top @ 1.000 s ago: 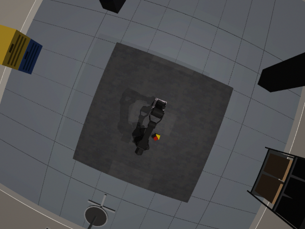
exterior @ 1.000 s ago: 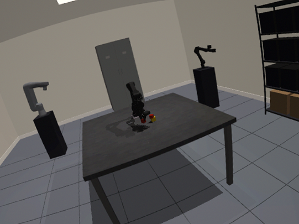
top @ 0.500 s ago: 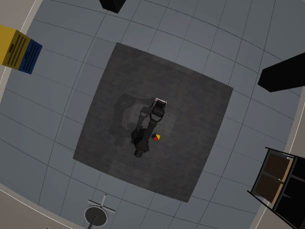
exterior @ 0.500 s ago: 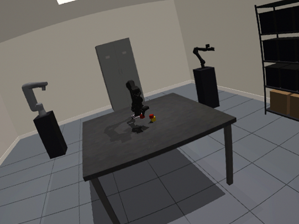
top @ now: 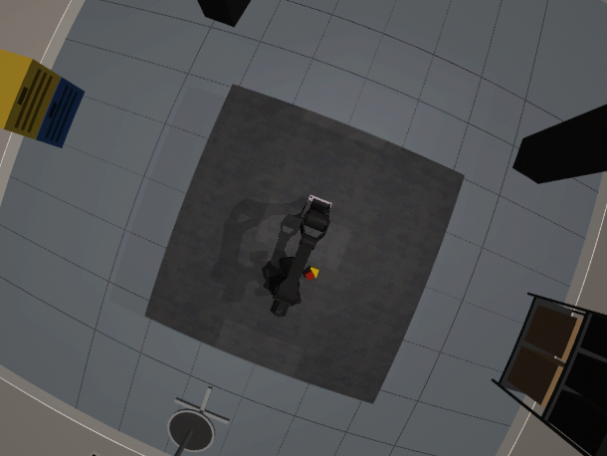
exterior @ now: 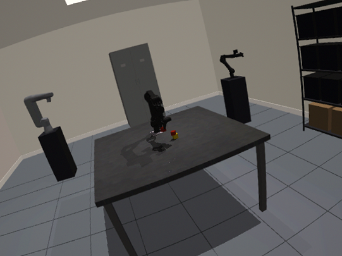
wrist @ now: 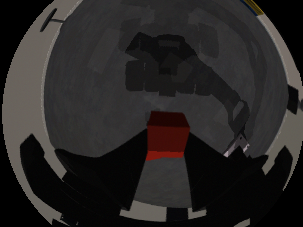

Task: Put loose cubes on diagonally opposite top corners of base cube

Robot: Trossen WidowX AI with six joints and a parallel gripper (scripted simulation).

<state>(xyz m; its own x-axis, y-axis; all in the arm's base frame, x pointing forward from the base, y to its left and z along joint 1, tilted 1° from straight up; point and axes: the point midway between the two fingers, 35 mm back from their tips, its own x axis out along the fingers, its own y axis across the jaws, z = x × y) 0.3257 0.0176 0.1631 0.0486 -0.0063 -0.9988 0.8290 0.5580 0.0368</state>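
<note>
Red cube sits clamped between my fingers, lifted above the dark table. At my 3 o'clock, another red cube caps the yellow base cube.

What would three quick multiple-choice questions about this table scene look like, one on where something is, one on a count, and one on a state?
1. The loose red cube outside the jaws rests:
A. on the yellow base cube
B. on the floor
C. on the shelf rack

2. How many red cubes show in the exterior view?
A. one
B. two
C. three

3. The jaws are:
A. wide open, holding nothing
B. shut on the held red cube
C. shut on the yellow cube

Answers:
1. A, since the exterior view shows red sitting directly on top of yellow.
2. B, since one is at the jaws and one is on the base.
3. B, since the wrist view shows a red cube clamped between the two dark fingers.
</note>
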